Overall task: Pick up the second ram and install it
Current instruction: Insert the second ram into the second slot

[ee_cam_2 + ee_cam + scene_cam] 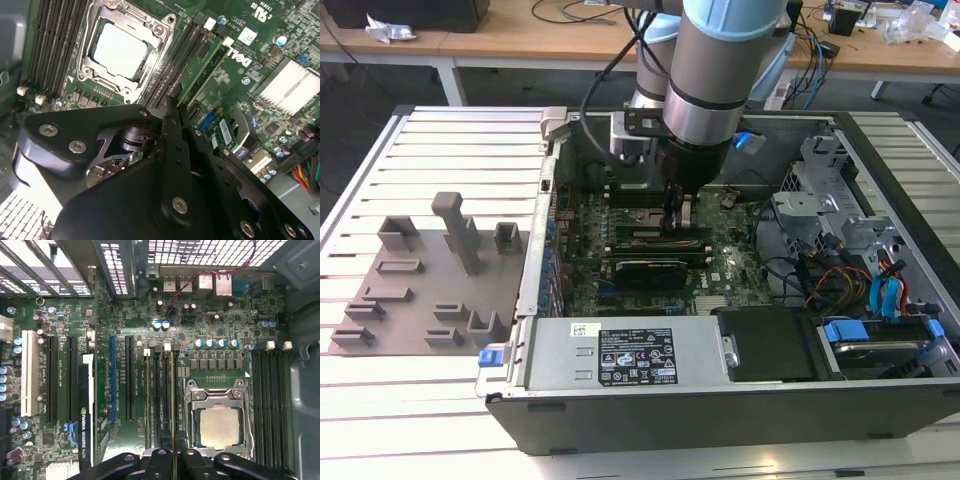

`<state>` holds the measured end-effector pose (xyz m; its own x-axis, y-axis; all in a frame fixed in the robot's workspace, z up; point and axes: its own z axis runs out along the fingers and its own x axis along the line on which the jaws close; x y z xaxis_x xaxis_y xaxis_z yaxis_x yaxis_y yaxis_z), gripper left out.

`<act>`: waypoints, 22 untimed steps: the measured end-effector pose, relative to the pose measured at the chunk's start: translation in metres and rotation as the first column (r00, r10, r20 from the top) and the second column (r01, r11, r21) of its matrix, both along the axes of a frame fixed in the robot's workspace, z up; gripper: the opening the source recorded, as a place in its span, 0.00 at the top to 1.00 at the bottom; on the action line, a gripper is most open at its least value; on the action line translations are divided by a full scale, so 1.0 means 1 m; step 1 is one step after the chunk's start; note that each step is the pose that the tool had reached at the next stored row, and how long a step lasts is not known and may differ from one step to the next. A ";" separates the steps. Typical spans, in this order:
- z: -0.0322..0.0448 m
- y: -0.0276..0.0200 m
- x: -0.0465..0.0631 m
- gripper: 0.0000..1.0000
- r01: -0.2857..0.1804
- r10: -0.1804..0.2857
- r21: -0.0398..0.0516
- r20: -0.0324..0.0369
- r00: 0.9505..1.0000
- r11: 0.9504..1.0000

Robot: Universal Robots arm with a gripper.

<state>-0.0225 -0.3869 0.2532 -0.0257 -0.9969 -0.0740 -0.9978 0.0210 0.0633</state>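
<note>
Inside the open computer case [880,400], I have the tool [173,456] down over the memory slots [159,395] beside the processor socket [216,417]. Its fingers [159,462] are nearly together, pinching the second ram [173,395], which stands on edge along 1 slot in the first wrist view. To seat it well, I judge the stick must stay square to the slot, with even downward pressure. The arm [715,70] hangs almost vertical, wrist pointing straight down at the motherboard [730,270].
</note>
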 end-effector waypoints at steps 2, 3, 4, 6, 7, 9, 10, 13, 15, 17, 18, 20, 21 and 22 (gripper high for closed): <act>-0.0036 0.0000 -0.001 0.87 0.000 0.000 0.000 0.000 1.000 1.000; -0.0073 0.0000 -0.002 0.87 0.000 0.000 0.000 0.000 1.000 1.000; -0.0092 0.0000 -0.003 0.87 0.000 0.000 0.000 0.000 1.000 1.000; -0.0138 0.0000 -0.003 0.87 0.000 0.000 0.000 0.000 1.000 1.000; -0.0157 0.0000 -0.003 0.87 0.000 0.000 0.000 0.000 1.000 1.000; -0.0189 0.0000 -0.003 0.87 0.000 0.000 0.000 0.000 1.000 1.000; -0.0209 0.0000 -0.003 0.87 0.001 -0.001 0.000 0.000 1.000 1.000; -0.0234 0.0000 -0.003 0.87 0.001 -0.001 0.000 0.000 1.000 1.000; -0.0251 0.0004 -0.003 0.87 0.000 0.000 0.000 0.000 1.000 1.000; -0.0260 0.0005 -0.003 0.87 0.001 -0.001 0.000 0.000 1.000 1.000; -0.0262 0.0006 -0.002 0.87 0.000 0.000 0.000 0.000 1.000 1.000; -0.0263 0.0007 -0.001 0.87 0.001 -0.001 0.000 0.000 1.000 1.000; -0.0263 0.0008 -0.001 0.87 0.001 -0.001 0.000 0.000 1.000 1.000; -0.0264 0.0008 -0.001 0.87 0.000 0.000 0.000 0.000 1.000 1.000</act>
<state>-0.0235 -0.3861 0.2269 -0.0261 -0.9969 -0.0740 -0.9978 0.0214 0.0634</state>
